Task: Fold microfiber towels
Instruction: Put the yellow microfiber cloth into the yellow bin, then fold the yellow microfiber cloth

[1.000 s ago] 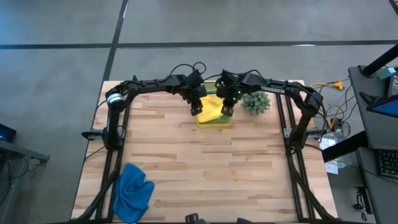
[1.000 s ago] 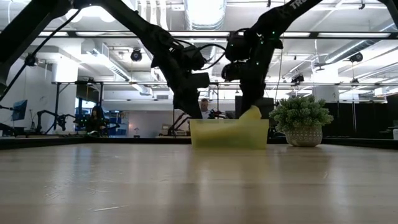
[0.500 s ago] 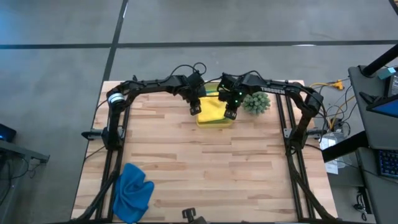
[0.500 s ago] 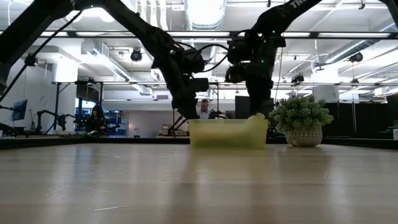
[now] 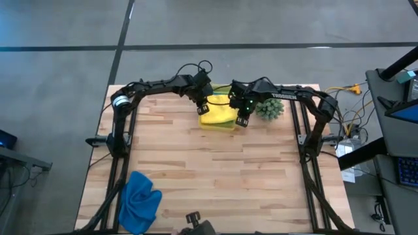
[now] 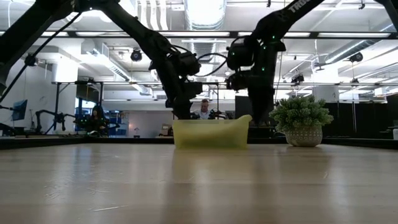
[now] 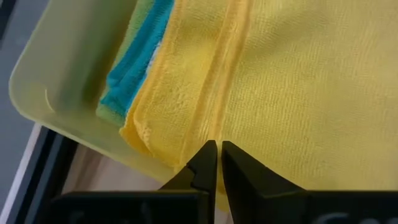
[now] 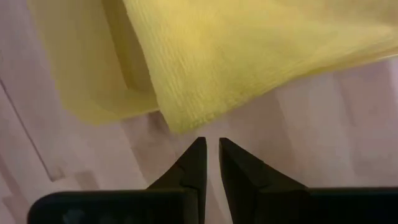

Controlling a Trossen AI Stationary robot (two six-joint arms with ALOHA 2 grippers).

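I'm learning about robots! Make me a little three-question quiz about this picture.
1. True or false: the yellow towel lies on top in the bin.
2. Which towel lies crumpled at the table's near left corner? A) teal B) blue C) green
3. Fill in: right of the bin stands a small spiky ____.

Key: 1 true. 2 B, the blue towel. 3 plant.

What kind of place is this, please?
Probably a robotics lab or workshop. Two robot arms stand on a wooden table on a bare concrete floor, and the low view shows ceiling ducts and more equipment on stands behind.
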